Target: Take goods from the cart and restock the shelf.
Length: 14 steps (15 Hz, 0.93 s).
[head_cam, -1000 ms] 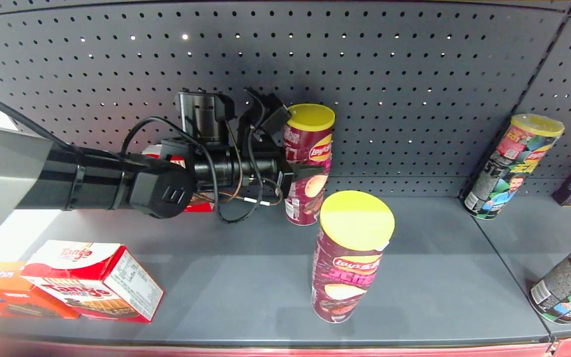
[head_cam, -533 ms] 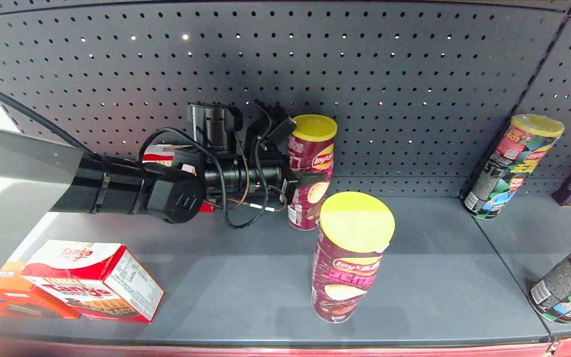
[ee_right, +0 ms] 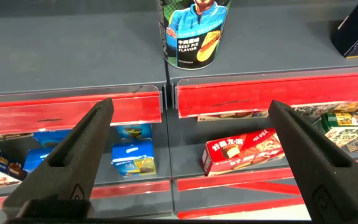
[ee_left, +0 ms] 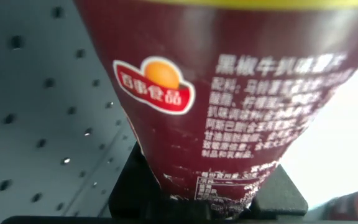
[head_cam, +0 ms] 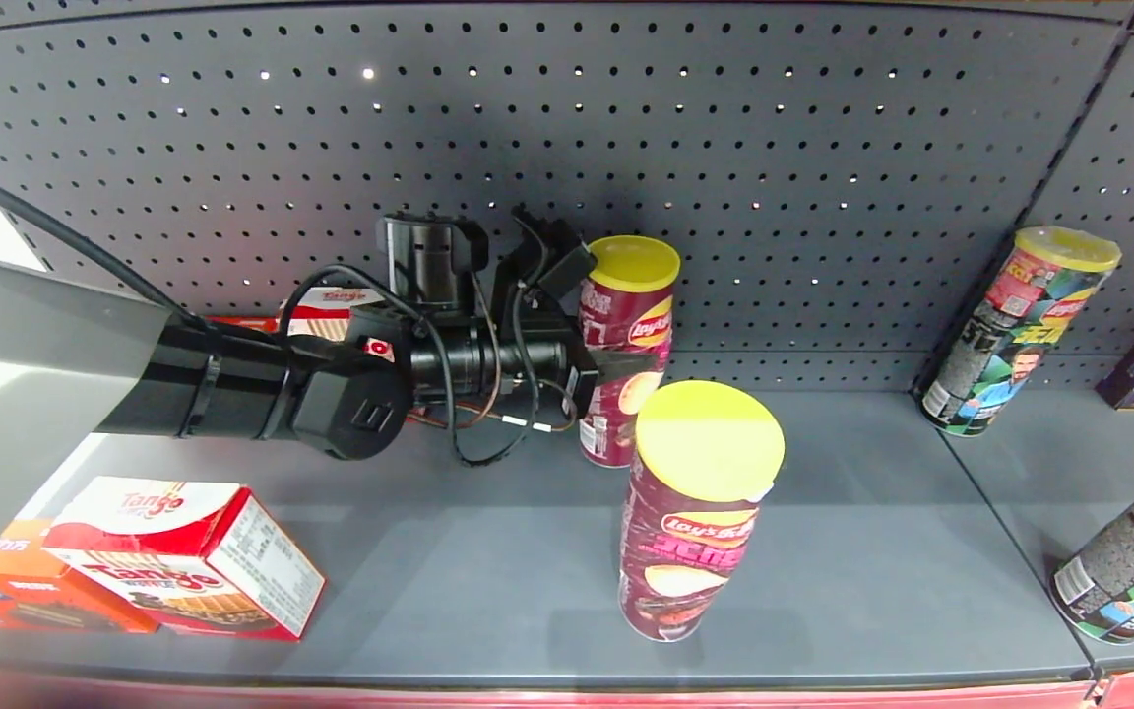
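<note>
Left jaws pinch the upright chips can [head_cam: 634, 307] at mid-height; right jaws spread.

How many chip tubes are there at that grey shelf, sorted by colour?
Maroon tubes with yellow lids: 2
Green-and-black tubes: 2
Total: 4

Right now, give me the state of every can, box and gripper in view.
rear chips can: upright, lidded, clamped mid-body.
front chips can: upright, lidded, standing free.
left gripper: shut on the rear chips can.
right gripper: open, empty.
wafer box: closed, lying on its side.
green can: upright, lidded.
</note>
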Tool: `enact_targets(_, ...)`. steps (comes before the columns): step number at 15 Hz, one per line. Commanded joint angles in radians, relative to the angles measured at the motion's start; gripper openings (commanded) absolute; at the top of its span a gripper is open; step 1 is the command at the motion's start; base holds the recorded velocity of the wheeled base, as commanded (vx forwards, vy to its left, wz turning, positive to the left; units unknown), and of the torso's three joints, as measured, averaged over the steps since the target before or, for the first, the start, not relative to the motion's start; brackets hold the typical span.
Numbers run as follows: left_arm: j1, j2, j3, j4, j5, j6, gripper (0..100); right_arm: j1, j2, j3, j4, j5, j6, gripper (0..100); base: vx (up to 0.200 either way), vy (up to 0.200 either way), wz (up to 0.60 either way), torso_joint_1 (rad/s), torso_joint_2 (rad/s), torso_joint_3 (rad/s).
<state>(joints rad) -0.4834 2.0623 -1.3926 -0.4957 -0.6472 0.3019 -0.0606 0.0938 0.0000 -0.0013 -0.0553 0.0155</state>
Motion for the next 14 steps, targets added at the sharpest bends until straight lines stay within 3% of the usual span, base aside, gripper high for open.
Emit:
enact_targets(1,-0.004,-0.013,0.038,-0.024,0.0,0.0,0,-0.001,0.001,0.0,0.0,0.0,0.0,100,0.0,0.0,0.0,0.0,0.0,0.0)
enact_targets(4,-0.007,-0.011,0.064,-0.056,0.003,0.0,0,-0.001,0.001,0.0,0.0,0.0,0.0,100,0.0,0.0,0.0,0.0,0.0,0.0)
enact_targets(5,-0.009,-0.011,0.061,-0.058,0.006,-0.001,100,-0.001,0.001,0.0,0.0,0.0,0.0,100,0.0,0.0,0.0,0.0,0.0,0.0)
enact_targets(11,0.005,-0.065,0.066,-0.027,0.006,-0.015,100,-0.001,0.001,0.0,0.0,0.0,0.0,100,0.0,0.0,0.0,0.0,0.0,0.0)
enact_targets(14,0.008,-0.123,0.066,0.102,0.024,-0.012,100,-0.001,0.001,0.0,0.0,0.0,0.0,100,0.0,0.0,0.0,0.0,0.0,0.0)
